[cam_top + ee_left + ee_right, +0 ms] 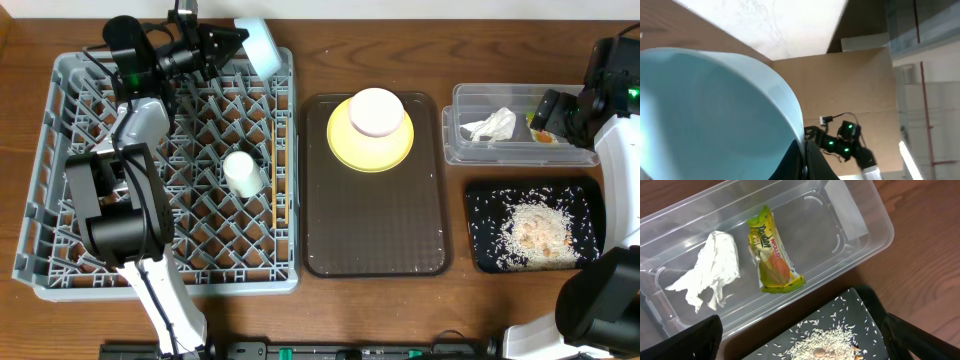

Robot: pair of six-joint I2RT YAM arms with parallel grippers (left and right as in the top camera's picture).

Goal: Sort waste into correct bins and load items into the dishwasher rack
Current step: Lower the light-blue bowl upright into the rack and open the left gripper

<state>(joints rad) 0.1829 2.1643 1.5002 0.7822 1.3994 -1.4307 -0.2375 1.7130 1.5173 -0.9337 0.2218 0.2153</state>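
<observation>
Light blue bowl [260, 45] sits clamped in the left gripper [235, 40], seemingly tipped on edge, above the far right corner of the grey rack [50, 160]. Free pegs lie toward the robot. The right gripper [800, 340] hovers spread over the clear tub [875, 225].

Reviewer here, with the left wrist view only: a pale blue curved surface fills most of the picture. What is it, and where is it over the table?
Observer: It is the blue bowl, held by the left gripper at the far right corner of the rack.
Operator: Is anything in the rack?
Observer: A white cup, with the chopsticks lying beside it.
Operator: What is not in the rack?
Observer: The pink bowl, sitting on the yellow plate on the brown tray.
</observation>
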